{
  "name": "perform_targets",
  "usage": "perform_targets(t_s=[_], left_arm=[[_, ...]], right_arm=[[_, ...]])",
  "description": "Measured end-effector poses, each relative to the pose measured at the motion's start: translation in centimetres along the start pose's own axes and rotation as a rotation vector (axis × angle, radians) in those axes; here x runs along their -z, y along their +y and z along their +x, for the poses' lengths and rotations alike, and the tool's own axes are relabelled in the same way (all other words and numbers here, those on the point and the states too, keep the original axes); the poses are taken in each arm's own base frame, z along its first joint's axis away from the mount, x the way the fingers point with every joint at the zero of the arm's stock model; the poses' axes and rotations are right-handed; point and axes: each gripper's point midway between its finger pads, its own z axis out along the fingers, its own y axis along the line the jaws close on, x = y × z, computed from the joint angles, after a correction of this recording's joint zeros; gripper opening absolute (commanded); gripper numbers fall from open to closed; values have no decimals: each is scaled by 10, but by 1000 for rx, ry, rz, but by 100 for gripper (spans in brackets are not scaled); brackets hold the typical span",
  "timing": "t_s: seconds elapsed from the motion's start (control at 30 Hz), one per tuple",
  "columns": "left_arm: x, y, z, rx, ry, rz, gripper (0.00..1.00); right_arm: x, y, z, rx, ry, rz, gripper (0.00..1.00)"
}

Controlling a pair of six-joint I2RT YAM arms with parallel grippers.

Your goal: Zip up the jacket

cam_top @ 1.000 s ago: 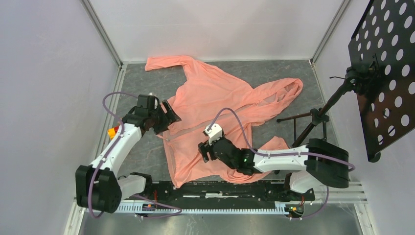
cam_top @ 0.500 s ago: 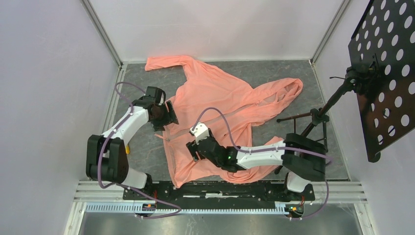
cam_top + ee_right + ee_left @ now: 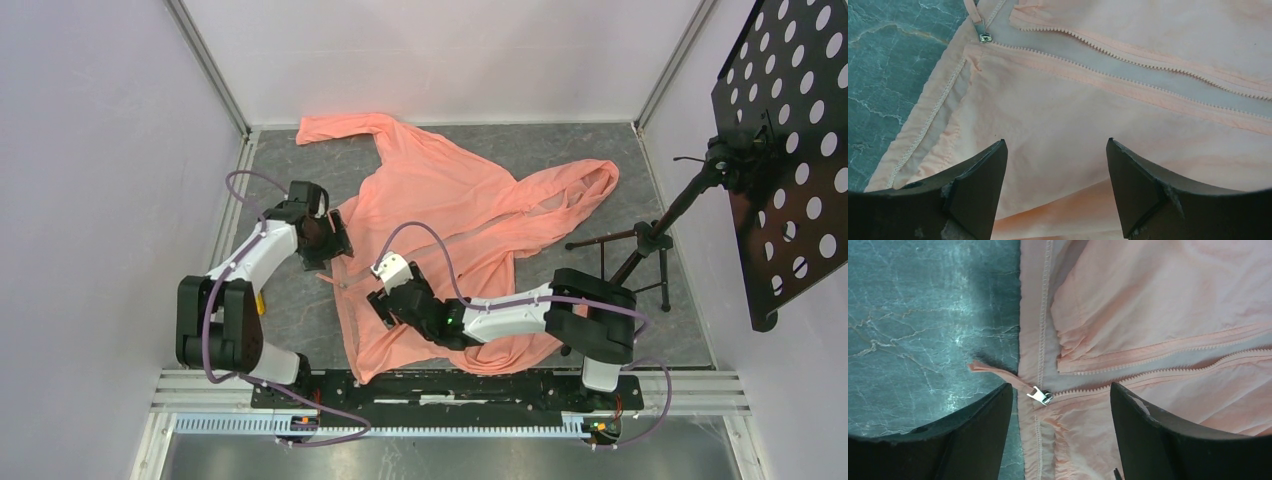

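The salmon-pink jacket (image 3: 450, 200) lies spread on the grey marbled table (image 3: 290, 300), hood to the right and one sleeve at the back. Its front zipper is unzipped. The metal slider (image 3: 1041, 396) sits at the hem with a pink pull strap (image 3: 993, 373) trailing onto the table, and the two tooth rows (image 3: 1168, 362) spread apart from it. My left gripper (image 3: 1060, 392) hovers open just above the slider, holding nothing. My right gripper (image 3: 1055, 147) is open over the lower front panel, with the slider (image 3: 984, 37) ahead and to its left.
A black perforated panel (image 3: 785, 150) on a tripod stand (image 3: 640, 250) occupies the right side. White walls enclose the table on the left, back and right. The arms' mounting rail (image 3: 450, 385) runs along the near edge under the jacket's hem.
My right gripper has slid left across the jacket toward the slider. The left arm folded in, its gripper shifting slightly toward the hem. Both stay open.
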Motion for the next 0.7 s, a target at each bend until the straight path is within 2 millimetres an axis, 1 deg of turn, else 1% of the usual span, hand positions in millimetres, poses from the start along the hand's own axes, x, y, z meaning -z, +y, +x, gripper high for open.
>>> perform_targets(t_s=[0.07, 0.1, 0.13, 0.17, 0.2, 0.23, 0.37, 0.4, 0.47, 0.6, 0.7], left_arm=[[0, 3, 3, 20, 5, 16, 71], [-2, 4, 5, 28, 10, 23, 70], [-3, 4, 9, 39, 21, 34, 70], [-5, 4, 12, 50, 31, 42, 70], [-7, 4, 16, 60, 42, 50, 70], [-9, 3, 20, 73, 50, 61, 70], [-18, 5, 42, 128, 89, 84, 69], [-21, 5, 48, 144, 99, 87, 67], [-23, 4, 53, 165, 109, 96, 61], [-23, -3, 48, 186, 95, 129, 60], [-21, -7, 46, 191, 85, 152, 60]], right_arm=[[-1, -2, -1, -8, -6, 6, 71], [-1, -3, -1, -13, -9, 9, 67], [-2, -4, -1, -21, -13, 12, 60], [-2, -6, 1, -26, -15, 14, 53], [-2, -9, 6, -29, -10, 18, 49], [-2, -14, 12, -28, 0, 25, 48], [-1, -39, 45, -21, 58, 69, 48], [0, -44, 50, -33, 58, 78, 48], [6, -54, 52, -47, 53, 89, 48], [15, -74, 60, -58, 51, 113, 51], [19, -84, 62, -44, 47, 127, 54]])
